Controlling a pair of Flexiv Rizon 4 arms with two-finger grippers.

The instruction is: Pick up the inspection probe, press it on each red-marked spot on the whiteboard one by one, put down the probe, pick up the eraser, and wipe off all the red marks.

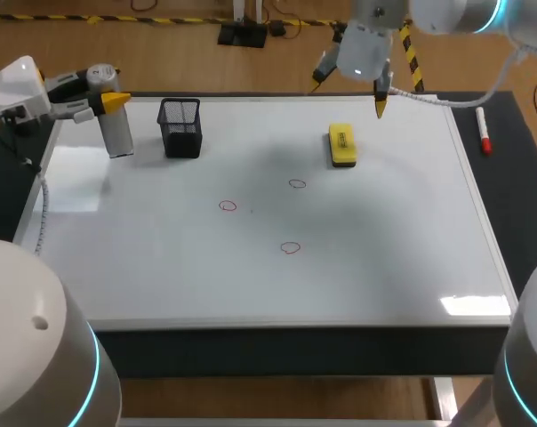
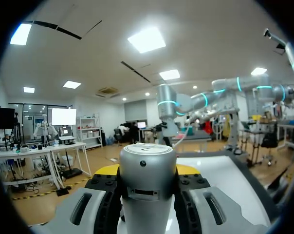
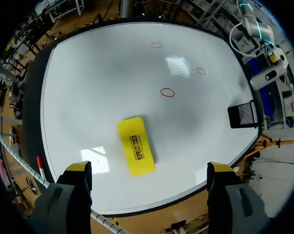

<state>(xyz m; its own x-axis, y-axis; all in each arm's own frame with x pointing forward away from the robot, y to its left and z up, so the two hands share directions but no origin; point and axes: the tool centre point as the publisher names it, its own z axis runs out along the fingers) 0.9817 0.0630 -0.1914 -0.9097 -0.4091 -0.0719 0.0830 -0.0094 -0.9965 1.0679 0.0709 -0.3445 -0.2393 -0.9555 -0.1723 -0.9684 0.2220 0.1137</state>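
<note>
Silver and cylindrical, the inspection probe [image 1: 117,133] stands upright at the far left corner of the whiteboard [image 1: 384,258], clenched in the left pincer [image 1: 113,105], whose arm comes in from the left edge of the desk [image 1: 520,187]. From the left wrist, the probe's rounded top fills the space between the two fingers, with a yellow tip [image 2: 107,170] showing on either side of it. Whether the probe's lower end touches the board or hangs just above it cannot be told from the head view.

Just beside the probe, towards the middle of the board, stands a black mesh pen cup [image 1: 180,127], upright.

Three small red circles sit near the board's centre: one on the left [image 1: 228,205], one farther back and to the right [image 1: 297,184], and one nearer the front [image 1: 290,248]. All three are apart from each other, and nothing touches them.

The yellow eraser [image 1: 342,145] lies flat on the board, to the right of the marks and near the far edge. The right pincer [image 1: 348,95] hangs above that far edge, released, its fingers spread wide and holding nothing. From the right wrist, the eraser lies on the board below and ahead of the gap between the yellow tips, clear of both.

A red marker [image 1: 484,132] lies on the dark desk just off the whiteboard's right side, near the far corner.
</note>
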